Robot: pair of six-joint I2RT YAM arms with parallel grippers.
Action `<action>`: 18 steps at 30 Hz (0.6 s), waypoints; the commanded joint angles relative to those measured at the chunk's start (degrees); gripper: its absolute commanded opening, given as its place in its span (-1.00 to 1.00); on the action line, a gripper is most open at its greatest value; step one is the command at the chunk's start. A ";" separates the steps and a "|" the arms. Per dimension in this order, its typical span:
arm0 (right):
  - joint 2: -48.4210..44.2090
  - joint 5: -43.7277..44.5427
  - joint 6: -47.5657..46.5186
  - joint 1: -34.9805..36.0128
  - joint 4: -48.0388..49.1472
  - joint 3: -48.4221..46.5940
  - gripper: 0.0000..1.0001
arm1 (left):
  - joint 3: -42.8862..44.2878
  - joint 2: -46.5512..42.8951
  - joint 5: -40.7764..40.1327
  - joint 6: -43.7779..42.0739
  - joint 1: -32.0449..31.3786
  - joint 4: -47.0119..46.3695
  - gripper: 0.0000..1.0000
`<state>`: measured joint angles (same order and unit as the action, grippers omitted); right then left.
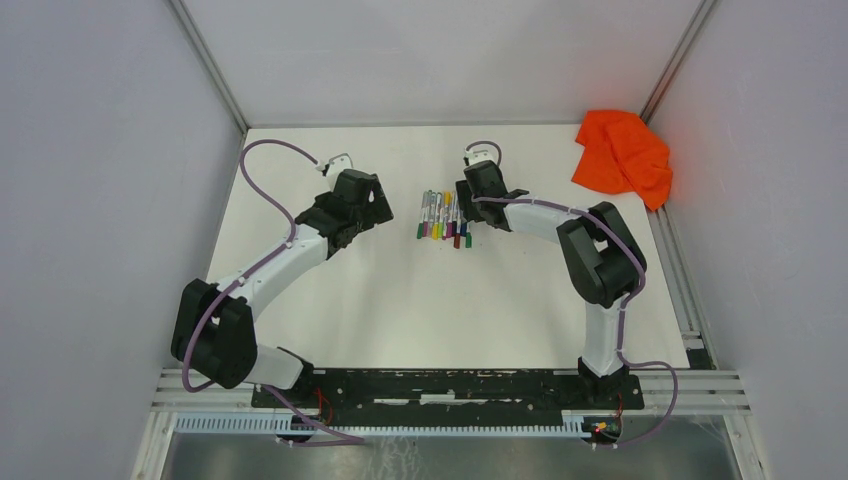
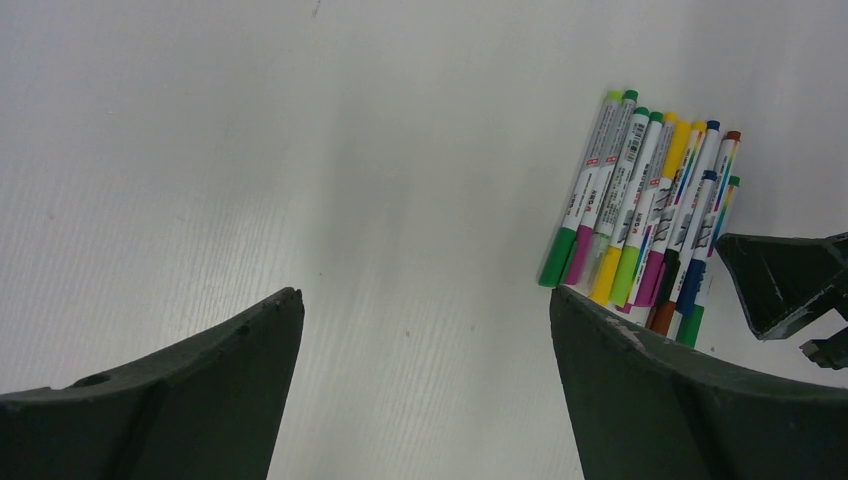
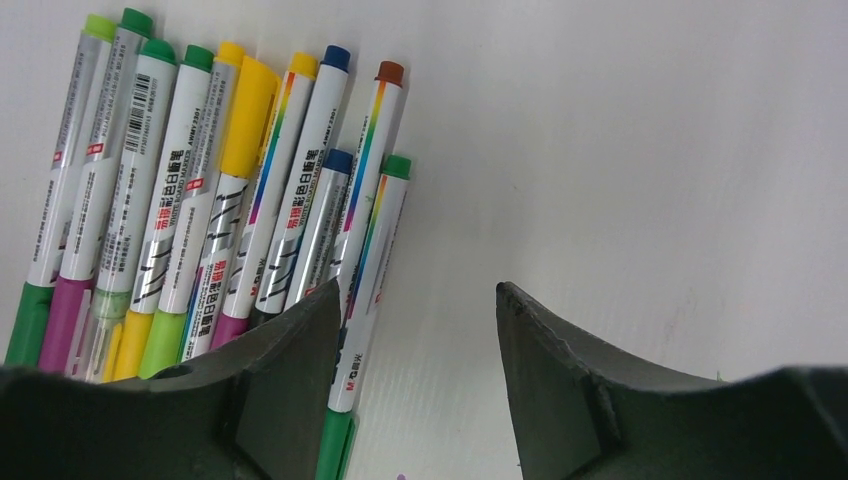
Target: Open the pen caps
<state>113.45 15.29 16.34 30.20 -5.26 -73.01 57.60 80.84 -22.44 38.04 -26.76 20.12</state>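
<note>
Holding its jaws wide apart, your left gripper [image 2: 425, 300] is hanging over the bare table [image 2: 250, 150] with nothing between its fingers [image 2: 200, 390] and nothing touching them. The pens [image 2: 645, 220] are lying off to its right in a tight bundle, side by side, around the middle of the table and toward its far edge in the top view. Your right gripper [image 3: 418, 290] is only partly open and gripping nothing. It is hovering at the right-hand edge of the bundle, with white tabletop showing in the gap between its fingers. One of those fingers [image 3: 290, 380] is overlapping the near ends of the outermost pens in the right wrist view, and you cannot tell from these pictures whether it is touching them or riding just above. The pen caps [image 3: 30, 325] are sitting on their barrels, showing green, magenta, yellow and lime at the near ends, with one yellow cap [image 3: 248, 115] pointing the other way. An orange cloth [image 1: 622, 155] is lying crumpled in the far right corner, close to your right arm's elbow.
</note>
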 commanded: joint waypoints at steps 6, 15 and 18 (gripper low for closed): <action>1.91 0.97 0.63 -0.57 0.56 -1.95 0.26 | 1.02 -1.89 -0.77 2.30 -0.26 -0.30 0.93; 3.50 0.56 0.45 -0.52 -0.07 -2.78 0.21 | 0.93 -2.35 -1.10 2.38 -0.23 -0.10 0.93; 4.13 0.45 0.11 -0.54 -1.40 -3.48 0.12 | 1.06 -2.27 -1.12 2.55 -0.26 0.08 0.93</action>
<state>116.29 15.42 16.67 29.85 -5.28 -74.11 57.60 80.20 -22.46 38.09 -26.76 20.29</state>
